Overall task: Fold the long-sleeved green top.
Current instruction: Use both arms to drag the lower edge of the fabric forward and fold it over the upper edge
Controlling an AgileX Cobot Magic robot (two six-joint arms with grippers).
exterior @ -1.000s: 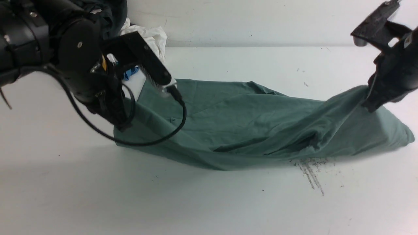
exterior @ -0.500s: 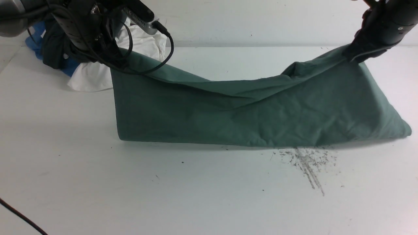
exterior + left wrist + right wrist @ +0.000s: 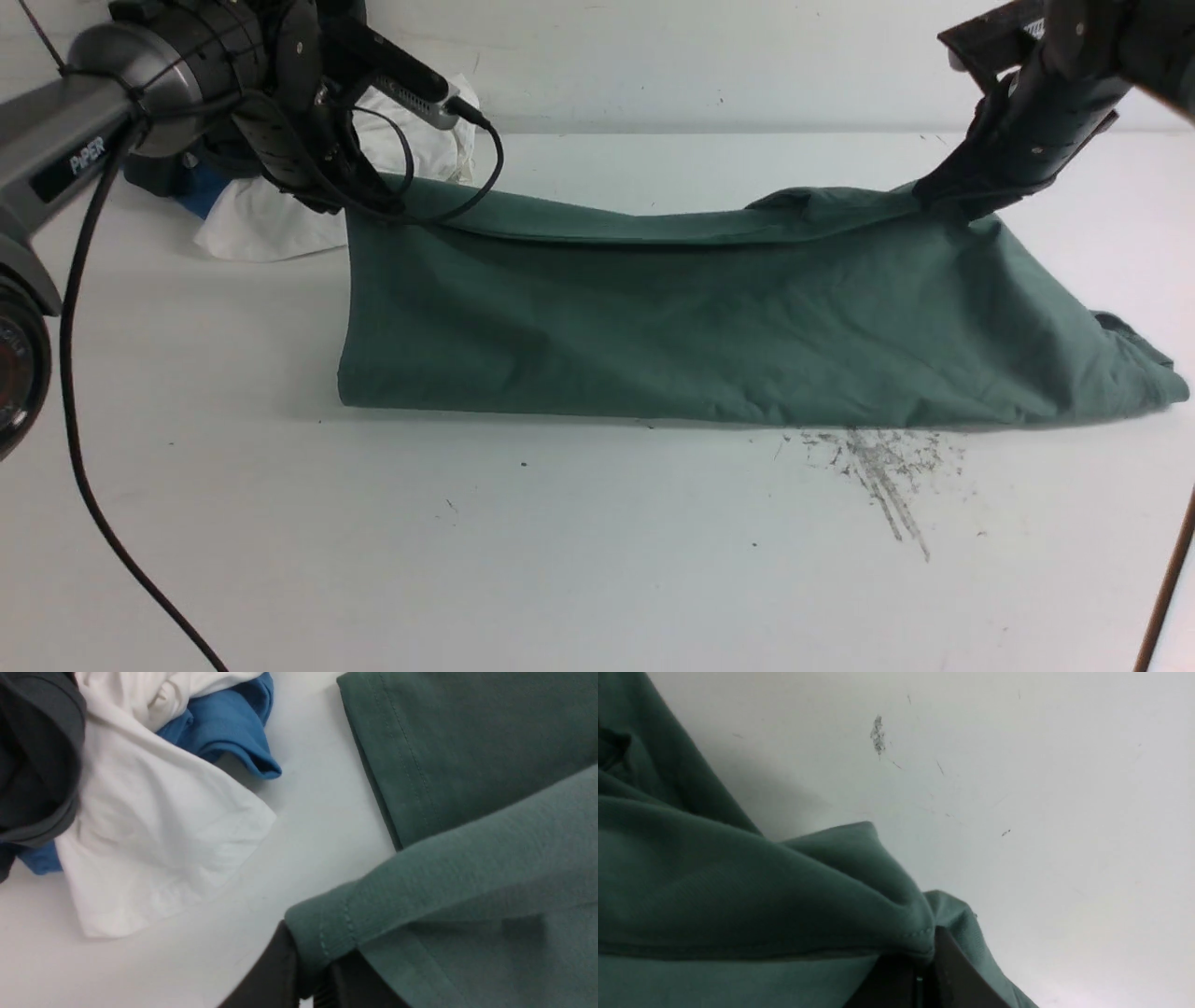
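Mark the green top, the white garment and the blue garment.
green top point(image 3: 709, 327), front view, middle of its draped front
white garment point(image 3: 154, 826), left wrist view, flat middle
blue garment point(image 3: 229, 723), left wrist view, folded part

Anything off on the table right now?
The top is lopsided: its right end bunches and sticks out past the fold, while the left edge hangs straight. Dark scuff marks sit on the table right at its near edge.

— How does the left side look?
— Your left arm point(image 3: 42, 140) is grey, with white "PIPER" lettering point(image 3: 86, 159), black joints and a black cable point(image 3: 62, 345).
— And the right?
— Your right arm point(image 3: 1055, 112) is black with small screws. Your left tool point(image 3: 312, 987) and right tool point(image 3: 919, 984) are plain black.
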